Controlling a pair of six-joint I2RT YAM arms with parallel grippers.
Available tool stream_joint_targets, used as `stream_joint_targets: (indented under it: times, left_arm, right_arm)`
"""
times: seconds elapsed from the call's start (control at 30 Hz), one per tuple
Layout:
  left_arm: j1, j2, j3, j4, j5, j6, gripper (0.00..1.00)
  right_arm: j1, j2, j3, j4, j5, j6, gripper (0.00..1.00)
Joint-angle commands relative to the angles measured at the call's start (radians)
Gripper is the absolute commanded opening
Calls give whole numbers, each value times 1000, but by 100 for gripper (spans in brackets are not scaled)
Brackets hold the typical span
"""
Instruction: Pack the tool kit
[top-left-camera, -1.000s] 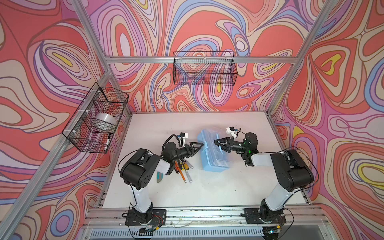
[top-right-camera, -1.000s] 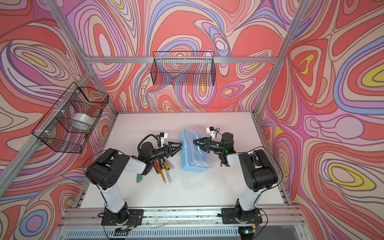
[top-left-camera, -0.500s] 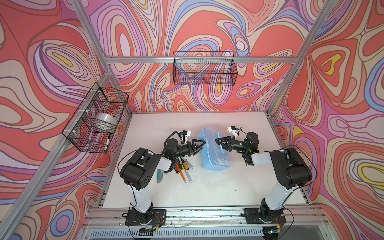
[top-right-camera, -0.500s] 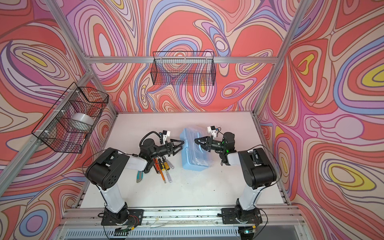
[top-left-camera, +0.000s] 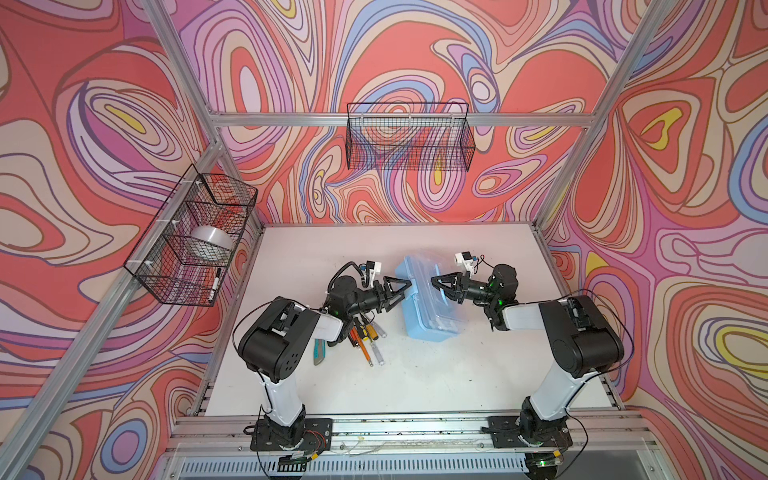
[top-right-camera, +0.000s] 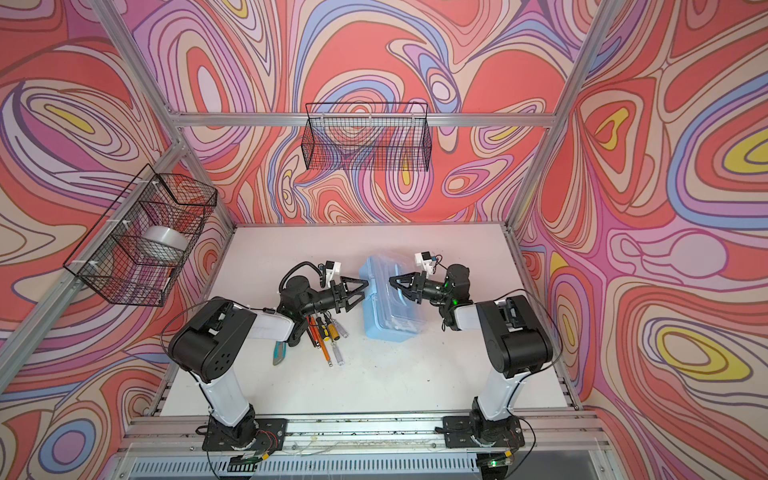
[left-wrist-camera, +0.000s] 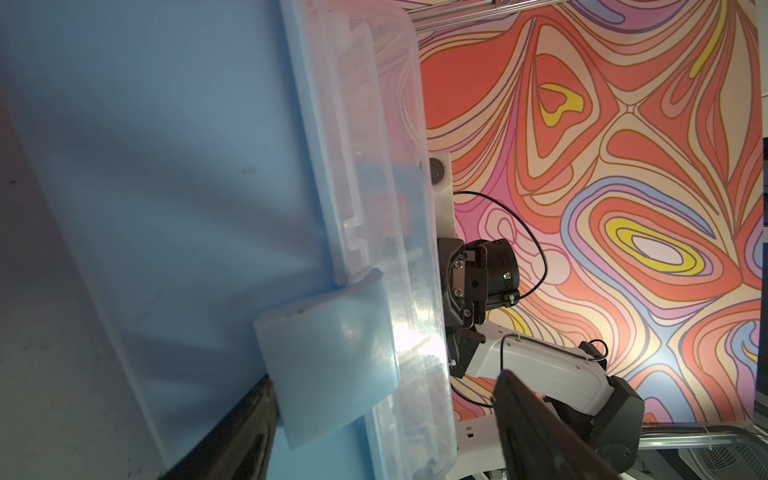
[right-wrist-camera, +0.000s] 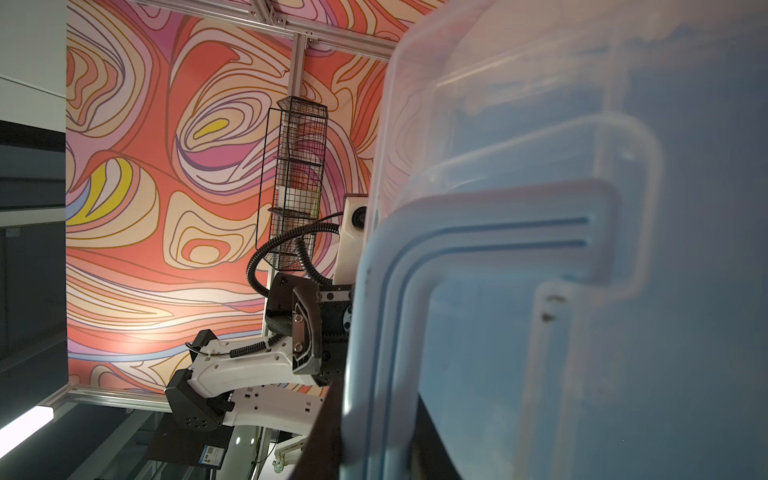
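While our right gripper (top-left-camera: 435, 281) pinches the handle (right-wrist-camera: 395, 291) of the box (top-left-camera: 432, 328), our left gripper (top-left-camera: 406, 290) stands wide astride the latch (left-wrist-camera: 328, 365); we judge unlatching comes next, needing a firm outward flick.

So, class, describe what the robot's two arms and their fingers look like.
The left arm and right arm have black joints and white casings. Each ends in black triangular fingers with a white camera block beside them. Black cables loop along each arm.

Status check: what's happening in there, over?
Left gripper open at box latch. Right gripper shut on handle. Tool box lid down; screwdrivers outside. Nothing in the way.
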Motion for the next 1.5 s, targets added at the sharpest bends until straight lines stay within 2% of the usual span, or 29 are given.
stream_joint_targets:
  times: [0.0, 0.27, 0.5, 0.67, 0.77, 0.93, 1.13, 1.3, 1.37, 1.47]
  left_arm:
    - [-44, -97, 50, 182, 97, -26, 81]
    - [-4, -96, 25, 181, 98, -50, 81]
    - [39, -172, 2, 182, 112, -73, 81]
    - [59, -138, -28, 180, 113, -64, 81]
    - [109, -114, -61, 168, 110, -58, 81]
    - [186, -68, -96, 113, 88, -17, 81]
    - [175, -102, -71, -131, 48, 144, 81]
    - [171, -226, -38, -431, -8, 319, 82]
    - [166, -269, -24, -521, -28, 372, 82]
    - [145, -321, 4, -647, -63, 441, 83]
  right_arm:
    - [27, 185, -96, -300, 142, -331, 0]
    - [25, 158, -91, -360, 160, -367, 0]
    - [24, 190, -79, -348, 163, -364, 0]
    - [25, 160, -83, -355, 167, -364, 0]
    - [24, 72, -67, -515, 226, -448, 0]
    - [24, -117, -31, -730, 313, -515, 0]
    - [25, -198, 90, -1005, 402, -624, 0]
    - [57, -179, 209, -1169, 457, -689, 0]
    - [59, -167, 232, -1186, 459, -693, 0]
    - [60, -185, 220, -1098, 370, -642, 0]
